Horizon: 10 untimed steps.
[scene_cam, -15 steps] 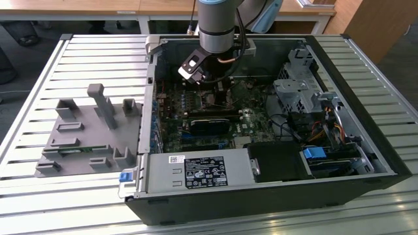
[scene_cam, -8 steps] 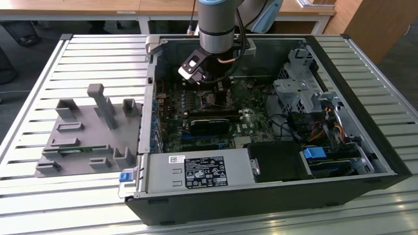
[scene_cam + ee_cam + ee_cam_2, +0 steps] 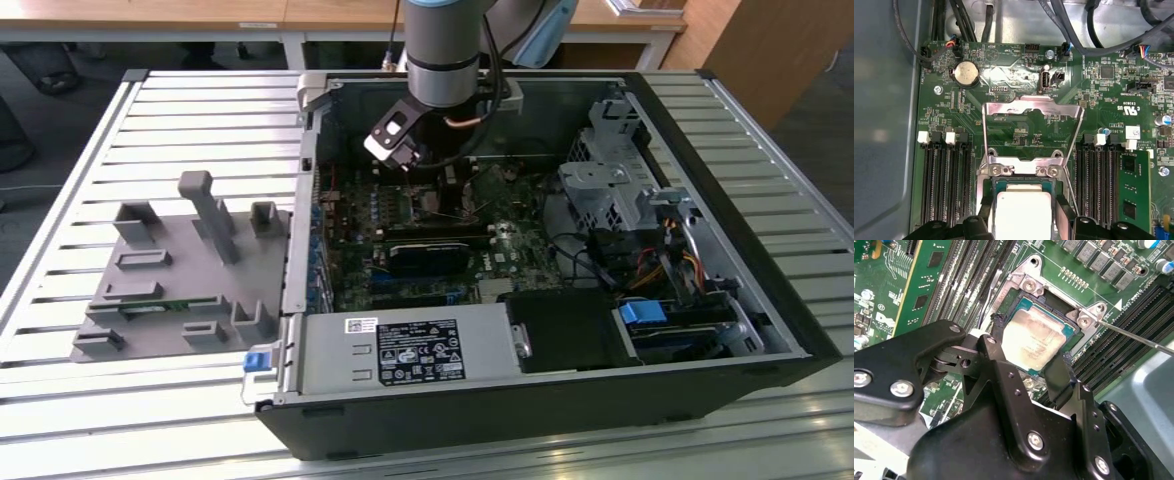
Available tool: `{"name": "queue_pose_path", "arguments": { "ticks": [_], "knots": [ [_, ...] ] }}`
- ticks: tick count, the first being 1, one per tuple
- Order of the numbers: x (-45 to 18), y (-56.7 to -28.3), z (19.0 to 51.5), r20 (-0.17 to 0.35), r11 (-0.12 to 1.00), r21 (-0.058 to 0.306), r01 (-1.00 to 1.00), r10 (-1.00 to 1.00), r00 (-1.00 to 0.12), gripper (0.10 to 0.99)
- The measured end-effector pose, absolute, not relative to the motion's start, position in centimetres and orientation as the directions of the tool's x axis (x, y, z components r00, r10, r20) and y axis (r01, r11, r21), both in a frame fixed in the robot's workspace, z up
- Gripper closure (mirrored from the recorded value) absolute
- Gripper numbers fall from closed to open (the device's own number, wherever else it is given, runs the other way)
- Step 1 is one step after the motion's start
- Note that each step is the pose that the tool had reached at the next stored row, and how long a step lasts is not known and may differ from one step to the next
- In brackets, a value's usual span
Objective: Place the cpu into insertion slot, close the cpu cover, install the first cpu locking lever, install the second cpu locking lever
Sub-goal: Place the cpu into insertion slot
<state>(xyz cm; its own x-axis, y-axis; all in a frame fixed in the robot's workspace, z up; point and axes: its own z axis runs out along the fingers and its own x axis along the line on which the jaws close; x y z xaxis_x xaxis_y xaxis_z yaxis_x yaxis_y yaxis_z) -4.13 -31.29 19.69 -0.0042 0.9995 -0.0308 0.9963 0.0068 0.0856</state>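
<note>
Slatted table (image 3: 160, 110) carrying open case (image 3: 534, 420) | claw (image 3: 1031, 342) straddling cpu (image 3: 1023, 212), grip cannot tell | cpu sitting in slot (image 3: 1009, 297), cover (image 3: 1004, 107) standing open | risk: chip catching on claw, lifting askew, damaging slot

A slatted metal table (image 3: 160, 110) is spreading under everything, its ribs catching bright light. Behind it, wooden desks (image 3: 160, 12) on white legs are standing. A wooden panel (image 3: 781, 50) is rising at the exterior view's right, and grey floor (image 3: 54, 120) is showing at the exterior view's left.
</note>
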Motion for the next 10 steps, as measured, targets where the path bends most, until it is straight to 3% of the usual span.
{"name": "queue_pose_path", "arguments": {
  "ticks": [6, 8, 9, 10],
  "knots": [
    [-4.0, -31.29, 20.37, -0.031, 0.007, 0.079, 0.997, 1.0, -0.004, 0.502],
    [-3.84, -31.29, 20.51, -0.031, 0.007, 0.074, 0.997, 1.0, -0.005, 0.624],
    [-3.72, -31.29, 20.55, -0.031, 0.007, 0.07, 0.998, 1.0, -0.005, 0.624],
    [-3.61, -31.29, 20.6, -0.031, 0.007, 0.065, 0.998, 1.0, -0.005, 0.682]
  ]
}}
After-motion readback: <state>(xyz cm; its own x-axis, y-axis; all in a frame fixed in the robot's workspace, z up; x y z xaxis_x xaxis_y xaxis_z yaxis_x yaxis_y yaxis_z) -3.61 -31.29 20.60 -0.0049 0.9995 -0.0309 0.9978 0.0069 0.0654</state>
